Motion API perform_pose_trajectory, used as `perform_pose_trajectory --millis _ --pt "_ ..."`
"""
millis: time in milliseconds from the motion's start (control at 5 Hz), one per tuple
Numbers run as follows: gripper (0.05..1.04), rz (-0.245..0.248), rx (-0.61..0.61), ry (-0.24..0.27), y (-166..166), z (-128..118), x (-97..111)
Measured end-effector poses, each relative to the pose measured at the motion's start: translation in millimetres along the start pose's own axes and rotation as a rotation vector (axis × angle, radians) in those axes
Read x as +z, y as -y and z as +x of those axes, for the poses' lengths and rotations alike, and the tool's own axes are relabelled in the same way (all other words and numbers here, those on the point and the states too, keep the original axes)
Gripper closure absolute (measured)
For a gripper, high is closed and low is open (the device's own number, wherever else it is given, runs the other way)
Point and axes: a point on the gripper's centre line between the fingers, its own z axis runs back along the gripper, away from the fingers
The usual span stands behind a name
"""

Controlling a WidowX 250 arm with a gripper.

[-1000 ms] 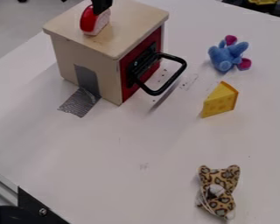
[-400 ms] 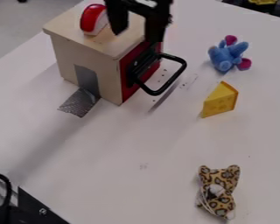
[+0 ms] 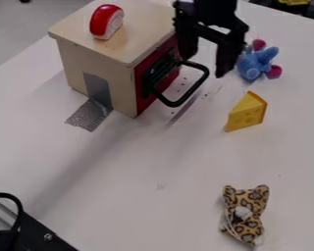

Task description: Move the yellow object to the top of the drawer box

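Note:
The black gripper hangs open near the top centre, by the drawer box's right side, with nothing between its fingers. Below and to the right of it, a yellow cheese wedge stands on the table, not touched by the gripper. The wooden drawer box is at the upper left, with a red front and a black loop handle facing right. A red and white toy piece rests on the box's top.
A blue plush toy with pink parts lies just right of the gripper, partly behind it. The leopard-spotted plush is at the lower right. Grey tape holds the box to the white table. Black hardware occupies the lower left corner.
From above the box's top, the gripper has moved right and somewhat down in the view, past the handle. Its two fingers now show apart. The cheese, the plush toys and the red piece have stayed put.

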Motion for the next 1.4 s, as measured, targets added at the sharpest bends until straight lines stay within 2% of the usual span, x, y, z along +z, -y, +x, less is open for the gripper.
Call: perform_pose_trajectory --millis 400,800,1000,1400 --pt "0.084 -0.010 -0.067 -0.033 26 16 -42" --pt "0.084 0.052 -0.084 -0.037 31 20 -74" --pt "0.137 0.073 -0.079 -0.032 27 24 -84" --pt "0.716 0.074 -0.064 -0.033 22 23 -78"
